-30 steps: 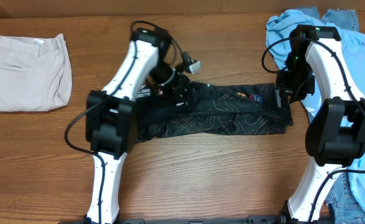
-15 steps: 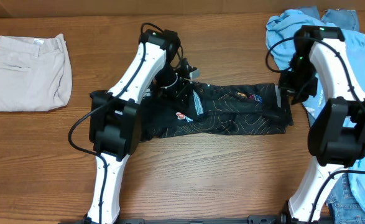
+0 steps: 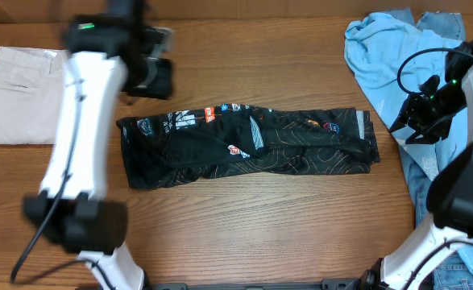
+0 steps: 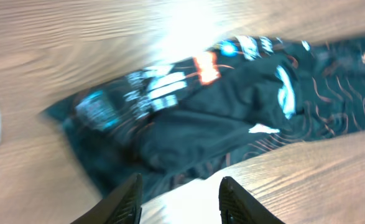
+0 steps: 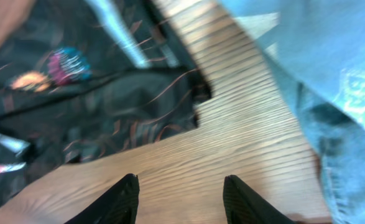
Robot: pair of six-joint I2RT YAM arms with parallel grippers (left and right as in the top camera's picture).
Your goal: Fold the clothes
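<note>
The black sports shirt (image 3: 244,145) lay folded into a long band across the middle of the wooden table (image 3: 244,234). The left gripper (image 4: 179,199) hung near its left end, jaws apart and empty. The right gripper (image 5: 182,200) stood beside its right end, jaws likewise apart, holding nothing. Folded beige trousers (image 3: 26,93) lay far left and light blue garments (image 3: 381,48) far right.

Overhead: heavy motion blur along left arm (image 3: 79,137), outline smeared. Beige garment (image 3: 14,97) partly hidden behind that arm. Blue clothes (image 3: 381,56) cut off at bottom and right edges, partly covered by right arm (image 3: 471,97).

Left wrist view: black shirt (image 4: 201,118) smeared, logos illegible, cut off at right edge.

Right wrist view: blurred throughout; only tips of fingers (image 5: 121,202) inside bottom edge.
</note>
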